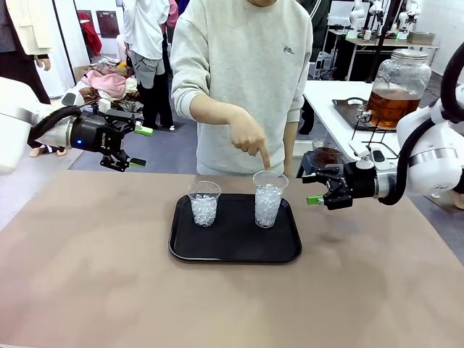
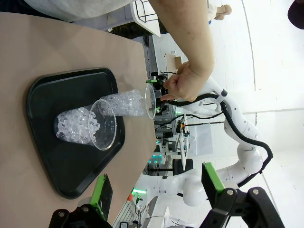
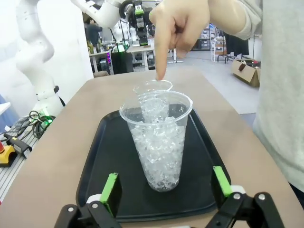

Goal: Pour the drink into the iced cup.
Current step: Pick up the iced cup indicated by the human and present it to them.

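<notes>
The left gripper (image 1: pixel 140 147) and right gripper (image 1: pixel 312 183) both stand fully released, grasping and touching nothing, near the tabletop (image 1: pixel 87 290) far edge, flanking the tray (image 1: pixel 181 246).

Wide open across the near table (image 1: pixel 109 304), open too left of the tray (image 1: pixel 181 250). Blocked above the right cup (image 1: pixel 268 201) by the person's pointing hand (image 1: pixel 249 136). Only a modest gap across to the left cup (image 1: pixel 204 205).

Left gripper (image 1: pixel 140 147) spread wide, right gripper (image 1: pixel 310 185) likewise
</notes>
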Motion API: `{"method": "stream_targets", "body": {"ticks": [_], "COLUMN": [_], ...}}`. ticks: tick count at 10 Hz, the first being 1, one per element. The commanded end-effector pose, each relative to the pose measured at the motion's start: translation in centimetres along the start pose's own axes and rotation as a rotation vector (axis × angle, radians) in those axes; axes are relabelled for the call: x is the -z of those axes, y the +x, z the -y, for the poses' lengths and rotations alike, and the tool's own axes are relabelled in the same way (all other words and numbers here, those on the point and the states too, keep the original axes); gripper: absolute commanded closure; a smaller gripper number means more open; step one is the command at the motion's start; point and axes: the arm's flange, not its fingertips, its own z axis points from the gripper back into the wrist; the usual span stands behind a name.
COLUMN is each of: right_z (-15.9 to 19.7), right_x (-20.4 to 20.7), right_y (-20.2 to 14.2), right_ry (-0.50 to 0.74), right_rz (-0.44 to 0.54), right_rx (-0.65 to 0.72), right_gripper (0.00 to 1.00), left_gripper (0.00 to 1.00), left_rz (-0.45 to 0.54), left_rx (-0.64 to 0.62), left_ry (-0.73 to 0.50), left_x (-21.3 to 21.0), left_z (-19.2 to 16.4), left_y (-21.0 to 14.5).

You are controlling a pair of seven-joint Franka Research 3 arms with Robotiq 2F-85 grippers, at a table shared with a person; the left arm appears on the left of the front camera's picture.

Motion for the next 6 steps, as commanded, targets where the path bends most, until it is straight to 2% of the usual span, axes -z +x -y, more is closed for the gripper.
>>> {"method": "stream_targets", "body": {"ticks": [1,6], "right_z": [0.8,0.48], "right_x": [0.77,1.23], "right_y": [-0.41,-1.17], "right_ry": [0.017,0.048], "right_rz": [0.06,0.051], "right_rx": [-0.02,0.021], "right_gripper": [0.0,0.0], "left_gripper": [0.0,0.0], "left_rz": [0.004,0.004], "left_rx": [0.002,0.002], "left_ry": [0.002,0.002], "left_x": [0.01,0.01], "left_z": [0.1,0.1], "left_y": [-0.03,-0.03]}}
